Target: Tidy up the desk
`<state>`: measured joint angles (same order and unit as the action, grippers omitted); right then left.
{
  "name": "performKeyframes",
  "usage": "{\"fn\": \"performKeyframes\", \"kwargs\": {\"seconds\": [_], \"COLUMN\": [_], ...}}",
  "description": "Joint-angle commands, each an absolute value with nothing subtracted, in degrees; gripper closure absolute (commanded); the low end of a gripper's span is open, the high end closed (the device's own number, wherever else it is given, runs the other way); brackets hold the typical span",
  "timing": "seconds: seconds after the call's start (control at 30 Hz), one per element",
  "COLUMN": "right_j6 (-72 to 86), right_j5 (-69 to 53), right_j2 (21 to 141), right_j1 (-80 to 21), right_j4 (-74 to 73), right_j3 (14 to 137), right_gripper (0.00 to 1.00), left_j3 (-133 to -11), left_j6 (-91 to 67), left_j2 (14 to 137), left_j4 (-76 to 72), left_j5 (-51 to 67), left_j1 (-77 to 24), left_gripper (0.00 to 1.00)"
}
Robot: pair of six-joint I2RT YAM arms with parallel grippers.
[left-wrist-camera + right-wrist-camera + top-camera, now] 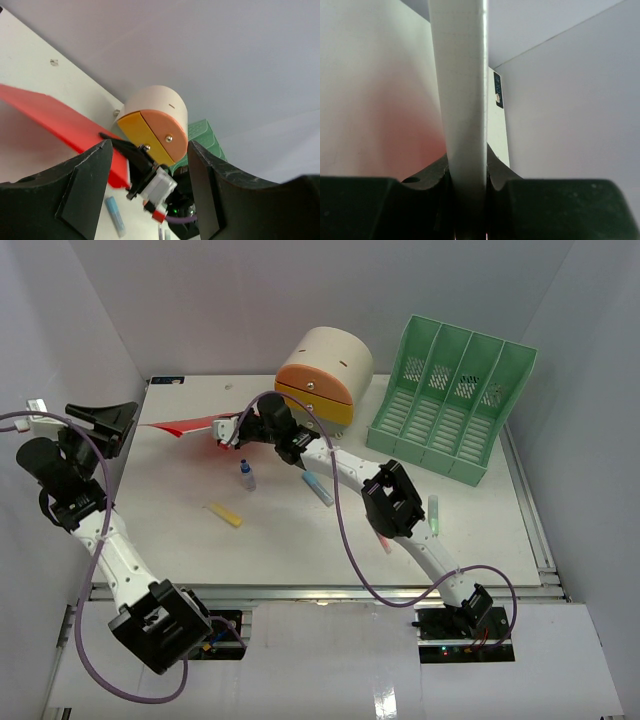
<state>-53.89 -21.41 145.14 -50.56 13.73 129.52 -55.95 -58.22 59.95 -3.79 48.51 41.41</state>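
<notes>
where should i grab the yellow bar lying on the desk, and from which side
Grip the yellow bar across its narrow width at mid-length, coming straight down from above. It lies flat on the desk, slanted, so turn the jaws square to its long axis. The small bottle stands apart from it, leaving room on both sides.

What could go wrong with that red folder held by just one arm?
The right end effector pinches the red folder at one end only, so it might sag or slip out. Swinging it could also knock the small bottle on the desk nearby, or bump the cream drawer unit beside it.
</notes>
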Motion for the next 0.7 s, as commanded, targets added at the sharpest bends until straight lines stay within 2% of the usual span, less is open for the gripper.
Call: {"fn": "performKeyframes", "kwargs": {"seconds": [0.0, 0.5, 0.6, 0.67], "right_j6": [-46.1, -26.5, -22.4, -19.5], "right_j5": [-19.0, -14.6, -14.2, -13.9], "right_j2": [137.5, 127.0, 123.9, 121.7], "right_j1": [-49.9, -46.2, -44.5, -42.9], "right_j4": [22.4, 22.7, 20.2, 18.1], "right_j3": [133.5, 138.8, 139.1, 138.6], "right_gripper": [0.92, 0.92, 0.92, 0.92], "left_j3": [-52.7, -56.7, -56.0, -56.6], "left_j6": [-56.6, -60.6, -58.0, -55.6], "left_j2": [55.9, 51.1, 51.1, 52.7], "left_j4": [3.8, 3.4, 3.3, 3.3], "left_j5": [46.1, 47.2, 42.9, 39.7], "left_j1": [41.1, 35.8, 29.9, 21.7], "left_gripper": [0.29, 0.28, 0.28, 0.28]}}
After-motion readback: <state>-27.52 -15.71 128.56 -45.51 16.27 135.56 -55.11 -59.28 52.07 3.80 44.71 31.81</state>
